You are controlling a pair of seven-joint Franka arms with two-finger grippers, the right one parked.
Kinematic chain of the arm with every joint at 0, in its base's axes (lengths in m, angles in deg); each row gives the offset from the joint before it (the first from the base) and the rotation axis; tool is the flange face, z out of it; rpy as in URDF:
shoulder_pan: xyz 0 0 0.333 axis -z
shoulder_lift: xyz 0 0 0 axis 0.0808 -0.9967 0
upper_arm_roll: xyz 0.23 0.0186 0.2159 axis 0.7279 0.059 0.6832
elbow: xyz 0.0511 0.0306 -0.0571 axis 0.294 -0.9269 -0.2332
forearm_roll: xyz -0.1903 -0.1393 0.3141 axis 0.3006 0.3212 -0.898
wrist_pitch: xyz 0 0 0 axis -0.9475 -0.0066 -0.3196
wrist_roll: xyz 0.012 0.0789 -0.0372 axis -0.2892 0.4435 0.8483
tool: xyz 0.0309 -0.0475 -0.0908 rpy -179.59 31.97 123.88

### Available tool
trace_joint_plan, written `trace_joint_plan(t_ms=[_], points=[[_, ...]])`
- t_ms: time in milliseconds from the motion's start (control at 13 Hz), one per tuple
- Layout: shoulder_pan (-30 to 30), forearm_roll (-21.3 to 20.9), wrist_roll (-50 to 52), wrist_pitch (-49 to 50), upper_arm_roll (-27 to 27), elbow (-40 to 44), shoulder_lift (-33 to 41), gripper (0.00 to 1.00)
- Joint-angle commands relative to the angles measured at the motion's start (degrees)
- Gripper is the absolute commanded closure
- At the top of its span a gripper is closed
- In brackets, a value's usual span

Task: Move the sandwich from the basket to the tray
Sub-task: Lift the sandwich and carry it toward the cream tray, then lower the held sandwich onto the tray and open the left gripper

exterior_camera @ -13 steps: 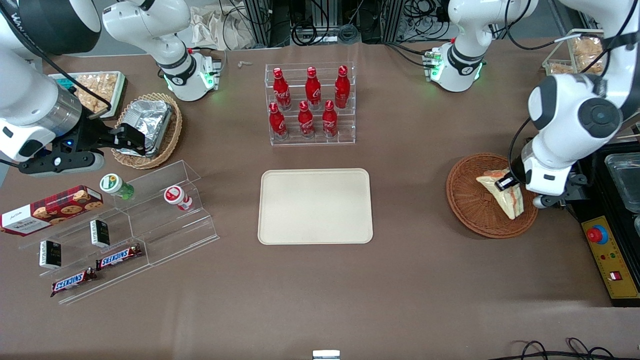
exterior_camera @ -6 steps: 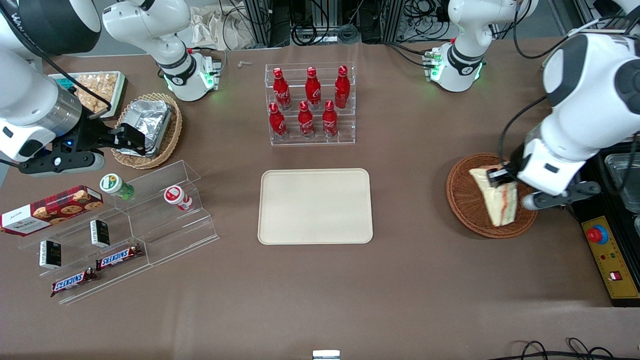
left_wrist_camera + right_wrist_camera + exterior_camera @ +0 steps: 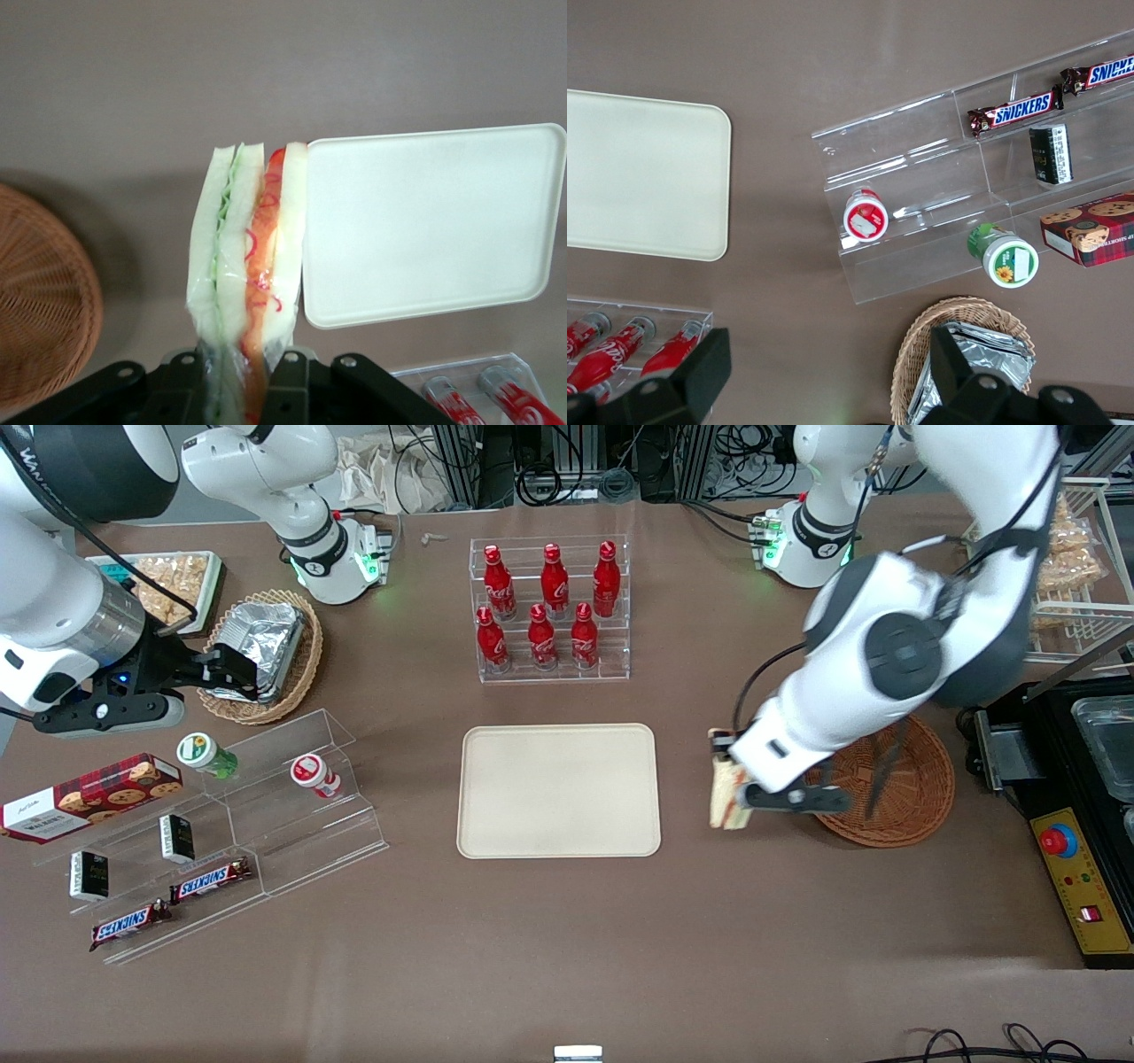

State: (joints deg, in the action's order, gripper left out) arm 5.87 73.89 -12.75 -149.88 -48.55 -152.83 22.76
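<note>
Pick done: hand (image 3: 241, 367) clamped on sandwich (image 3: 725, 793), clear of basket (image 3: 895, 802), held above surface btwn basket & tray (image 3: 558, 846). Left: carry over tray, lower, release.

Sandwich: we see the sandwich (image 3: 725, 797) (image 3: 251, 266), a clear-wrapped wedge of pale bread with green and red-orange filling, held on edge in the air by our gripper (image 3: 733, 781) (image 3: 242, 379), whose fingers clamp its layers. It hangs between the tray and the basket, above the bare table.
Basket: we find the basket (image 3: 921, 802) (image 3: 40, 301), round, shallow, reddish-brown wicker, toward the working arm's end of the table from the tray.
Tray: we see the tray (image 3: 558, 790) (image 3: 434, 221), flat, cream-beige, with rounded corners and nothing on it.
</note>
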Motion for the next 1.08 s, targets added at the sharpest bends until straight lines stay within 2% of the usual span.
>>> trace_joint_plan(t_ms=[0,154,462,538,769,846,1000], points=[[4.81,-7.76,7.09,-1.7,-0.3,3.68,-7.55,1.0],[7.02,-11.55,12.65,-7.39,-0.22,3.42,-11.78,1.0],[9.4,-13.76,18.72,-15.57,0.22,3.6,-17.59,1.0],[9.49,-14.02,20.3,-16.73,0.22,3.77,-19.08,1.0],[10.53,-18.41,21.98,-18.14,0.22,3.33,-21.2,0.99],[11.59,-18.51,23.47,-18.23,0.31,3.42,-21.81,0.99],[12.47,-20.78,25.32,-18.93,0.66,3.6,-23.48,0.96]])
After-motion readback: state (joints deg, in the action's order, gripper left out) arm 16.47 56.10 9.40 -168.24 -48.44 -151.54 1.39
